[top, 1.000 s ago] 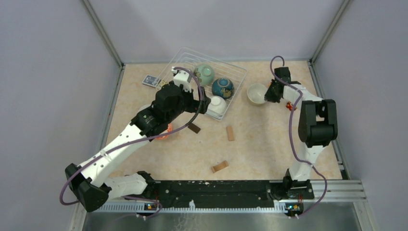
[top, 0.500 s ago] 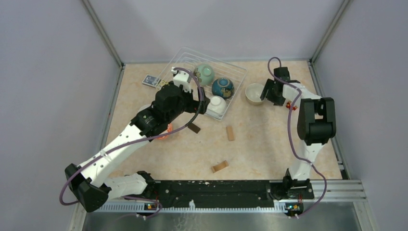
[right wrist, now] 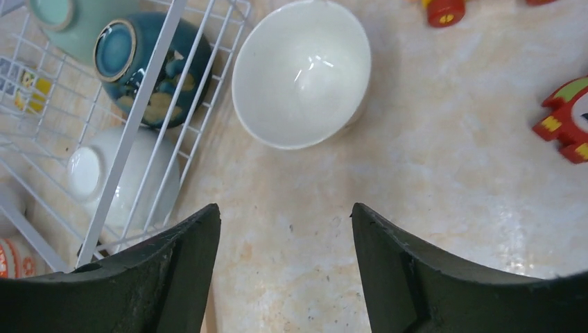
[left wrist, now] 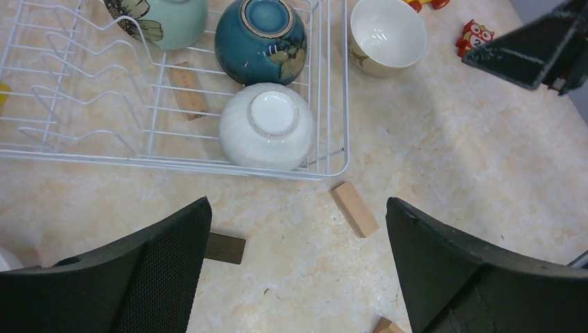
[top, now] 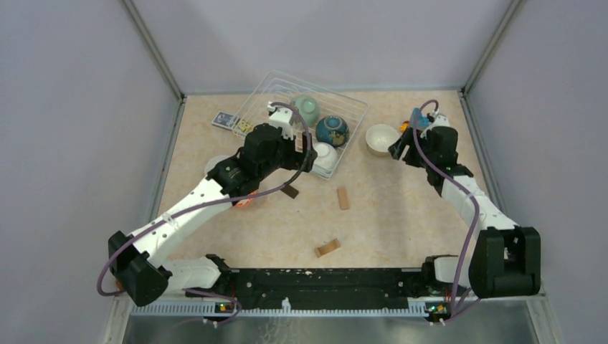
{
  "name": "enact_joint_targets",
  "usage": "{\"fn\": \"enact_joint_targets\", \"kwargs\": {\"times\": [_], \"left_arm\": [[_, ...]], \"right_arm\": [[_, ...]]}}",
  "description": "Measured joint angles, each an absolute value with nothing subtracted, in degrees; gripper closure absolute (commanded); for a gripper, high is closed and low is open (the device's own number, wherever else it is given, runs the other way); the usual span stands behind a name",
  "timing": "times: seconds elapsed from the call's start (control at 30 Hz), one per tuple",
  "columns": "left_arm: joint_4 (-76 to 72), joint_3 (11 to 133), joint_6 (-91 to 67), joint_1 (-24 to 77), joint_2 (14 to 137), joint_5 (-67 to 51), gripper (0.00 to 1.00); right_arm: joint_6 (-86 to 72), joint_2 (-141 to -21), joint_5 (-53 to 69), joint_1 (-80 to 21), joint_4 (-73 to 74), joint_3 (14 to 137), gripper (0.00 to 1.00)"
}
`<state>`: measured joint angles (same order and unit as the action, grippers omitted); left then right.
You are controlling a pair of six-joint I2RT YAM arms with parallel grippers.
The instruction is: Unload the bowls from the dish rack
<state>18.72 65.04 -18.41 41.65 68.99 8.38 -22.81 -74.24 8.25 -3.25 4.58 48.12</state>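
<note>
The dish rack (top: 283, 86) stands at the back of the table and holds three upside-down bowls: mint green (top: 306, 109), dark blue (top: 332, 130) and white (top: 324, 155). A fourth, creamy white bowl (top: 381, 138) sits upright on the table right of the rack. My left gripper (left wrist: 297, 208) is open and empty, hovering over the table just in front of the white bowl (left wrist: 267, 135). Just near of the upright bowl (right wrist: 301, 73), my right gripper (right wrist: 285, 208) is open with nothing in it. An orange-patterned bowl (top: 244, 203) peeks from under the left arm.
Two light wooden blocks (top: 343, 198) (top: 328, 248) and a dark block (top: 289, 190) lie on the table in front of the rack. A small card (top: 225, 120) lies left of the rack. Red toy pieces (right wrist: 565, 121) sit right of the upright bowl. Walls enclose three sides.
My right gripper opened, released the creamy white bowl on the table and drew back as the arm swung out. The left gripper shifted slightly toward the rack.
</note>
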Motion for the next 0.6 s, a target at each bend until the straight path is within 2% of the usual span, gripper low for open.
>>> {"fn": "enact_joint_targets", "kwargs": {"times": [0.2, 0.6], "left_arm": [[19.18, 65.41, -19.88, 37.56, 72.95, 5.08, 0.01], [21.96, 70.81, -20.18, 29.76, 77.76, 2.15, 0.01]], "right_arm": [[-24.67, -65.19, 12.14, -3.25, -3.44, 34.59, 0.23], [-29.26, -50.48, 12.97, -3.22, -9.67, 20.38, 0.23]]}}
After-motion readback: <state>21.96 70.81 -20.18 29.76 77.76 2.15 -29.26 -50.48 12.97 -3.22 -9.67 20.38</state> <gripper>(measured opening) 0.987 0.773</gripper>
